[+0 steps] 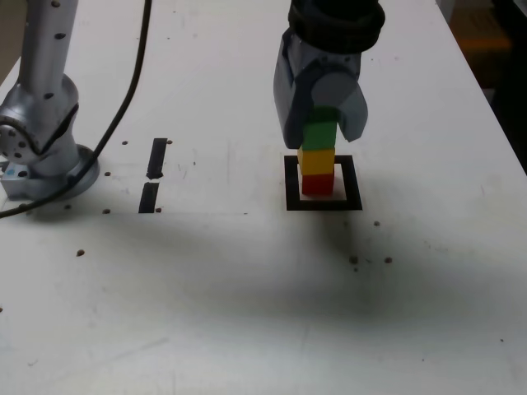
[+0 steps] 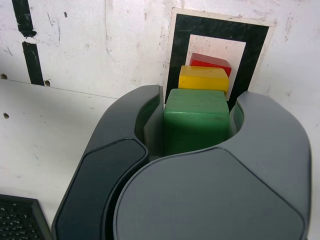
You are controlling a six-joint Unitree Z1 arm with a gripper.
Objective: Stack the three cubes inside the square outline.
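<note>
A stack of the three cubes stands inside the square outline (image 1: 323,183) (image 2: 215,37). The red cube (image 1: 318,184) (image 2: 211,62) is at the bottom, the yellow cube (image 1: 316,160) (image 2: 203,78) rests on it, and the green cube (image 1: 320,130) (image 2: 197,115) is on top. My gripper (image 1: 323,123) (image 2: 198,122) hangs over the stack from above, shut on the green cube, with a dark grey finger pressed against each of its sides. The lower two cubes are free of the fingers.
Two short black tape strips (image 1: 154,174) (image 2: 29,42) lie on the white table toward the exterior view's left. The arm's silver base (image 1: 45,140) with a black cable (image 1: 132,90) stands at the far left. The table's right edge (image 1: 486,107) runs near.
</note>
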